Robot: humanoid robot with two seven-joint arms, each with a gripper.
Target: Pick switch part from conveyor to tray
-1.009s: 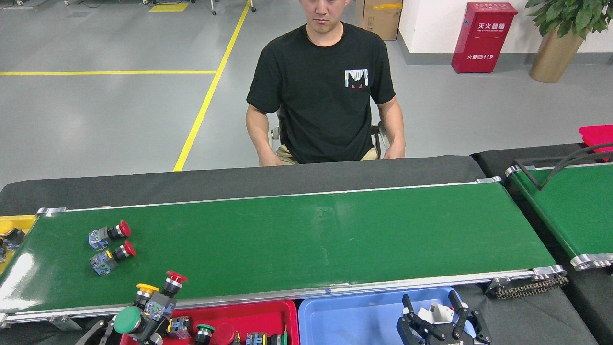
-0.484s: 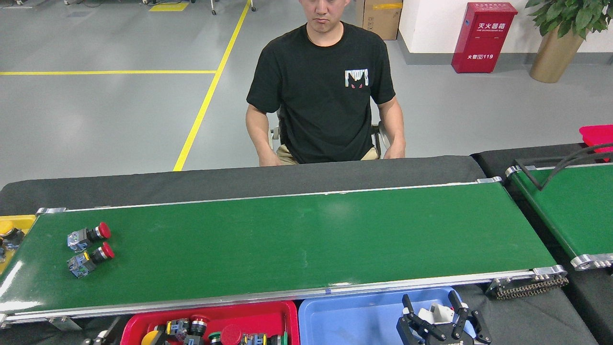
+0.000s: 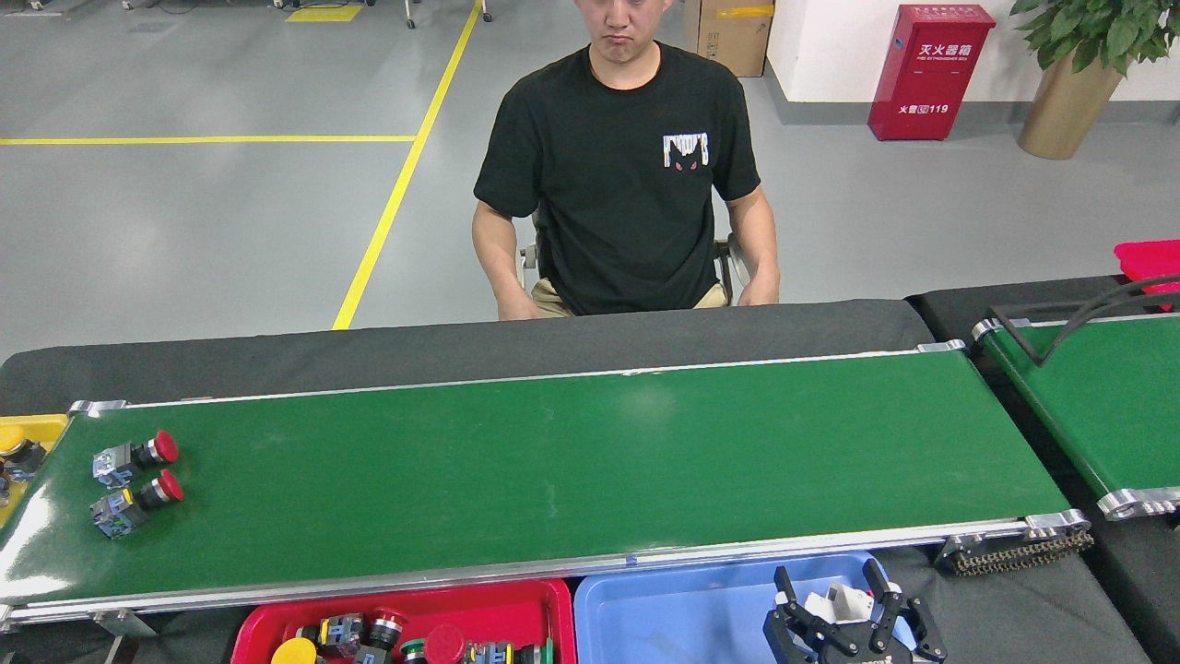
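Observation:
Two switch parts with red caps lie on the conveyor near its left end: one switch part further back, the other switch part just in front of it. The red tray under the near rail holds several switch parts. My right gripper hovers over the blue tray with its dark fingers spread apart and nothing between them. My left gripper is out of view.
A person in a black T-shirt sits behind the conveyor, hands down. A second green belt with a black bar stands at the right. A yellow bin with parts sits past the conveyor's left end.
The two red-capped switch parts rode left along the belt. My left gripper, which held a cluster of parts at the red tray's left, dropped out of view; more parts now lie in the red tray.

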